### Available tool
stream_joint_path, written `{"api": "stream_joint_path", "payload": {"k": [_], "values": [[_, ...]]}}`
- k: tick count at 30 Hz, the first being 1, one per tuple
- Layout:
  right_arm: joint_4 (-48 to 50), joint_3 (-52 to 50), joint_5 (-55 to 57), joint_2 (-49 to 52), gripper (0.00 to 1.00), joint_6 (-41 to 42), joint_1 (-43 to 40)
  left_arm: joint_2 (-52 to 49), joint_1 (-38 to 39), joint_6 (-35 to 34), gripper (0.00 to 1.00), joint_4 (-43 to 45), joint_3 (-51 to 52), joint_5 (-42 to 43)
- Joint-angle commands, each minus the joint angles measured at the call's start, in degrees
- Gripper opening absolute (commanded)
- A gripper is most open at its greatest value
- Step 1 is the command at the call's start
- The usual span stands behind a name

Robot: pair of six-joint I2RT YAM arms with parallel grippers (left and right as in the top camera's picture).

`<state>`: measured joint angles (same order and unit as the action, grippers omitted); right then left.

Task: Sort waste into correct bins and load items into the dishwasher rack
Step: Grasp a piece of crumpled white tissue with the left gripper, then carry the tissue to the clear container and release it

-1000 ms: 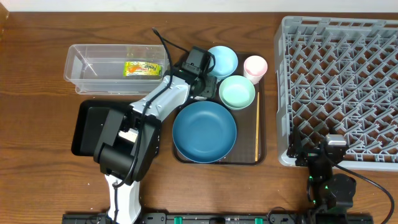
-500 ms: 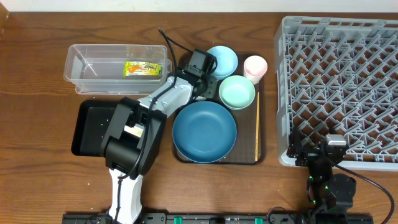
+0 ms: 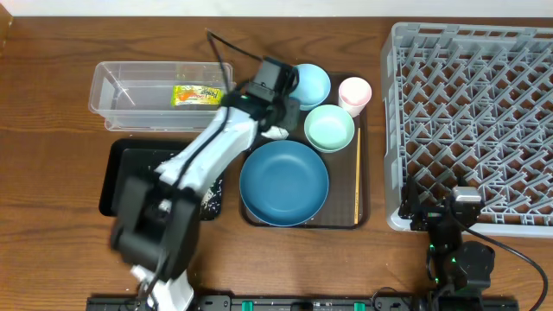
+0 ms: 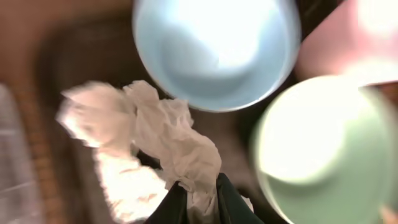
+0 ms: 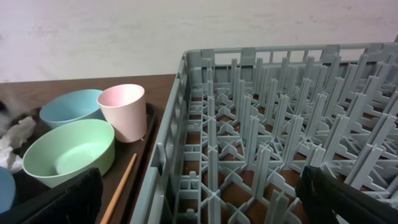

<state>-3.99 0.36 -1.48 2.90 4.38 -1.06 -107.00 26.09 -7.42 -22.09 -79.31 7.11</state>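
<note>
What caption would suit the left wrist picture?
Left jaws pinch the crumpled white tissue beside the light blue bowl and mint green bowl.

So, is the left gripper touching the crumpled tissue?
Touching. The left wrist view shows the left gripper with both dark fingers pressed against the crumpled tissue, a fold of it pinched between them.

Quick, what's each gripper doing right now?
Left gripper: closed on the crumpled tissue.
Right gripper: open, holding nothing.
</note>
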Motion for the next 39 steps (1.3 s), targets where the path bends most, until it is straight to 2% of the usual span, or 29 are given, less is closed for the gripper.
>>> {"api": "stream_joint_path", "payload": {"k": [1,6,8,18,19,21,22,23,27,30,36,39], "values": [[-0.24,-0.04,0.17,-0.20,0.99,0.70,-0.63,7.98,-0.39,0.33,0.14,-1.42,-0.44,-2.32],[-0.24,-0.04,0.17,-0.20,0.99,0.70,-0.63,14.71,-2.49,0.33,0.14,-1.01,-0.42,-16.24],[-0.24,-0.04,0.17,-0.20,0.99,0.70,-0.63,15.30,-4.37,0.33,0.14,-0.20,-0.42,-19.43],[-0.24,-0.04,0.17,-0.20,0.99,0.70,-0.63,8.20,-20.02,-0.81,0.17,8.46,-0.42,-19.93],[-0.24,-0.04,0.15,-0.20,0.99,0.70,-0.63,7.34,-20.98,-0.81,0.30,9.05,-0.42,-19.82],[-0.24,-0.04,0.15,-0.20,0.99,0.70,-0.63,5.33,-23.08,-0.98,0.64,9.66,-0.42,-19.80],[-0.24,-0.04,0.17,-0.20,0.99,0.70,-0.63,4.52,-23.80,-1.01,0.75,9.68,-0.42,-19.80],[-0.24,-0.04,0.15,-0.20,0.99,0.70,-0.63,3.72,-24.55,-0.98,0.79,9.35,-0.42,-19.80],[-0.24,-0.04,0.15,-0.20,0.99,0.70,-0.63,2.84,-25.42,-1.09,0.83,5.75,-0.42,-19.47],[-0.24,-0.04,0.15,-0.20,0.99,0.70,-0.63,2.95,-24.94,-1.88,0.84,3.28,-0.42,-15.47],[-0.24,-0.04,0.17,-0.20,0.99,0.70,-0.63,2.95,-23.39,-1.86,0.84,0.07,-0.42,4.52],[-0.24,-0.04,0.15,-0.20,0.99,0.70,-0.63,2.95,-21.97,-1.84,0.80,-0.09,-0.42,12.20]]}}
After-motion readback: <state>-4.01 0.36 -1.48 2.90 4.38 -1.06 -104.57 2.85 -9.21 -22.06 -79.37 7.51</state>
